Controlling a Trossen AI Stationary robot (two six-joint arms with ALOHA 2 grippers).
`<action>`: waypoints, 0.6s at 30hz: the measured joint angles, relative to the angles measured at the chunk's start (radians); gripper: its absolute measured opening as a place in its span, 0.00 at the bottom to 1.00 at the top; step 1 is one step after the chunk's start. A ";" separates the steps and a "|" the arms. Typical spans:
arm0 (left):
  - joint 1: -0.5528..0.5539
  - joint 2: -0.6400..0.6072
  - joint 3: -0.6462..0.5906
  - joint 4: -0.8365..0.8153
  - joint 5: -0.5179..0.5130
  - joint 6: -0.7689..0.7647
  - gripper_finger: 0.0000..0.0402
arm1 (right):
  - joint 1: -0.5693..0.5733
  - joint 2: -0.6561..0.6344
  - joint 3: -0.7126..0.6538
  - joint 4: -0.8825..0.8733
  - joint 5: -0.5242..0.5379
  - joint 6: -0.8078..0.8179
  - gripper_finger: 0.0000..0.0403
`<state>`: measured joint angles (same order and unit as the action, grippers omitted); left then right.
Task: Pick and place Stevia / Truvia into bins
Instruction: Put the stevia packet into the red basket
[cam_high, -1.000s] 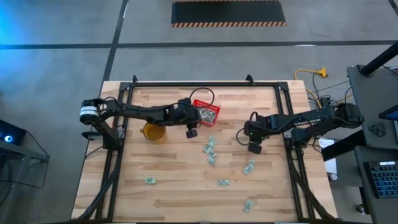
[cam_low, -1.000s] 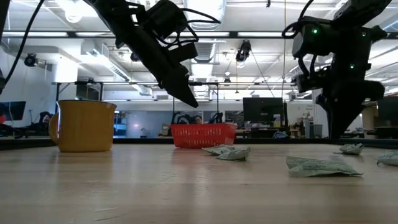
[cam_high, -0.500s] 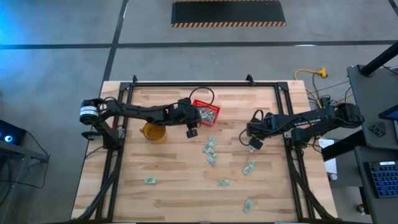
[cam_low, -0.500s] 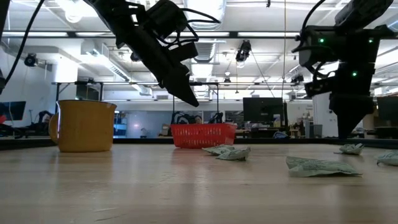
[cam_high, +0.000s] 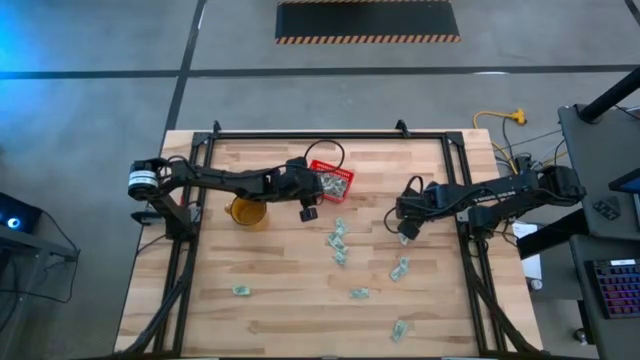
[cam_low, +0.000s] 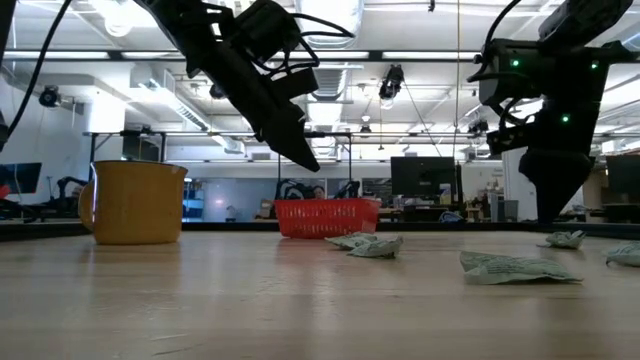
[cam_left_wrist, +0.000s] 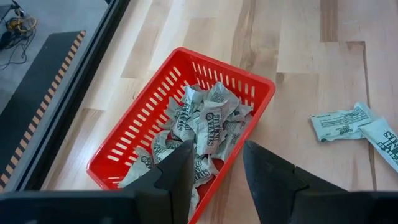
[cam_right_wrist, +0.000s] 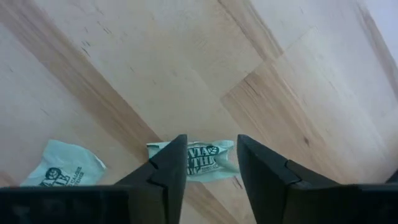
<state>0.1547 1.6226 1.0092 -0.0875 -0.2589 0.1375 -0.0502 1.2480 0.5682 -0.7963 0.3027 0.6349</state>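
Note:
The red basket (cam_left_wrist: 261, 84) stands on the table near its far edge, heaped with pale green Truvia sachets (cam_left_wrist: 208, 118). My left gripper (cam_left_wrist: 217, 144) hovers open just above the basket's near end (cam_high: 309, 213), holding nothing. Several more sachets lie flat on the wood (cam_high: 340, 255). My right gripper (cam_high: 404, 236) points steeply down at the table's right side, open and just above the wood. One sachet (cam_right_wrist: 208, 158) lies on the table below the gap between its fingers, and a second sachet (cam_right_wrist: 65, 165) lies beside it.
A yellow mug (cam_high: 247, 212) stands left of the basket, close under the left arm. Loose sachets are scattered toward the near edge (cam_high: 359, 293), the near left (cam_high: 242, 290) and the near right (cam_high: 399, 328). A black frame rail (cam_high: 470, 250) runs along the table's right side.
My right gripper has rolled about its wrist and tipped more steeply down while staying over nearly the same spot. The left arm, the basket and the sachets have kept still.

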 joint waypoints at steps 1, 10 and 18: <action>0.000 0.000 0.000 0.000 0.000 0.000 0.31 | 0.000 0.000 -0.001 0.002 0.000 0.007 0.34; 0.000 0.000 0.000 0.000 0.000 0.000 0.31 | 0.000 0.000 -0.042 0.022 -0.034 0.067 0.38; -0.001 0.000 0.000 0.000 0.004 0.000 0.31 | 0.000 0.000 -0.049 0.033 -0.053 0.070 0.38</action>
<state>0.1539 1.6226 1.0088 -0.0875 -0.2546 0.1371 -0.0505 1.2484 0.5193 -0.7631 0.2496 0.7053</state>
